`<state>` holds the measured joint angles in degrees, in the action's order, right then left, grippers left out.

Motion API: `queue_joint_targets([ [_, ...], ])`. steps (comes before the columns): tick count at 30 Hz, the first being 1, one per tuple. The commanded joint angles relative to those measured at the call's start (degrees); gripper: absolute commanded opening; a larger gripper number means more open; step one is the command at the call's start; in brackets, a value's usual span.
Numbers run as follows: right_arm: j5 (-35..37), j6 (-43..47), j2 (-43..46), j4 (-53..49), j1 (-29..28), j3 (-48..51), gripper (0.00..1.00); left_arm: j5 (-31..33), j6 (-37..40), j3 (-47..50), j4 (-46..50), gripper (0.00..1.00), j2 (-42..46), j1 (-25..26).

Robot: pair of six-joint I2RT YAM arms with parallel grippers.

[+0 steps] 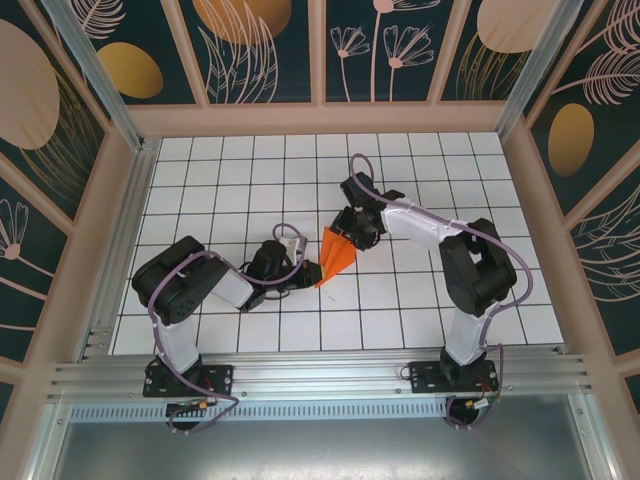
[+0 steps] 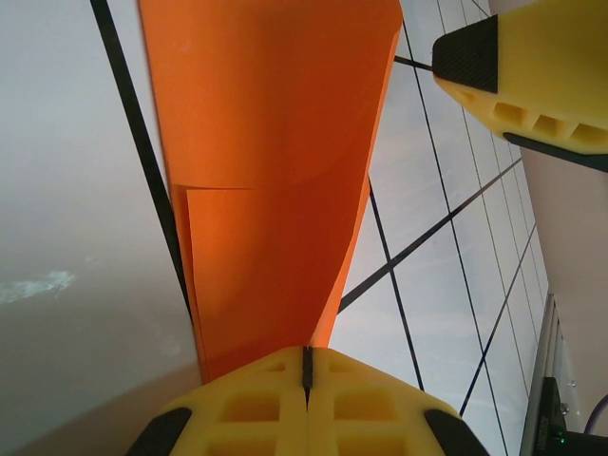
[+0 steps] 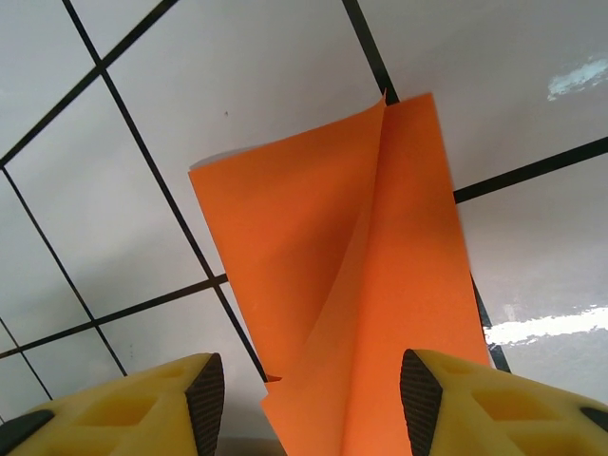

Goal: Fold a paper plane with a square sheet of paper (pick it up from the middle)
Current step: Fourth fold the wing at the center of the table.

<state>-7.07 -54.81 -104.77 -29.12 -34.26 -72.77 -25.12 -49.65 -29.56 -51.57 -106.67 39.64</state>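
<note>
At the middle of the tiled table [image 1: 430, 300], the left gripper [image 2: 306, 359] is clamped tight, pads pressed together on the near end of the orange paper [image 2: 275, 142], which fans up and away from it in folded layers. Opposite, the right gripper [image 3: 312, 404] hangs with its jaws well apart, one pad on each side of the paper's other end, and nothing in its grasp. From above, the paper reads as a narrow pointed wedge between the two claws, either lifted off the table or just brushing it; that's hard to tell from this angle. We're mid-fold, I'd say: layers are in, but one flap stands loose. Next, the right jaws need to nip that loose layer squarely and press the crease flat while the left anchors its end.
</note>
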Motion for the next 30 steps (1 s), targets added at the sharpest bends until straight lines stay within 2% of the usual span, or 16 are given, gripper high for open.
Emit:
queue_joint_targets([
  [1, 1.12, -2.89, -1.76, -3.59, -1.34, -2.38, 0.54, -0.35, -0.06, 0.47, -1.39, 0.0, -1.91, -0.3],
  [10, 1.36, -5.21, -5.48, -6.57, -2.34, -5.18, 0.53, -0.01, 1.31, 0.34, -0.46, 0.0, -1.88, -0.24],
  [17, 2.3, -5.41, -6.93, -8.26, -2.78, -6.91, 0.39, -0.36, 2.0, 0.1, -0.1, 0.0, -2.15, -0.24],
  [22, 2.76, -5.23, -7.93, -10.18, -3.04, -8.74, 0.36, -0.71, 2.49, -0.06, 0.07, 0.0, -2.18, -0.29],
  [24, 2.64, -5.0, -8.28, -10.56, -3.09, -9.25, 0.4, -0.88, 2.71, -0.13, 0.21, 0.0, -2.2, -0.21],
  [27, 2.56, -4.74, -8.59, -10.56, -3.09, -9.77, 0.55, -1.03, 3.04, -0.12, 0.11, 0.0, -2.26, -0.26],
  [30, 2.59, -4.39, -9.65, -11.52, -3.15, -11.03, 0.58, -1.23, 3.21, -0.23, 0.11, 0.0, -2.54, -0.28],
])
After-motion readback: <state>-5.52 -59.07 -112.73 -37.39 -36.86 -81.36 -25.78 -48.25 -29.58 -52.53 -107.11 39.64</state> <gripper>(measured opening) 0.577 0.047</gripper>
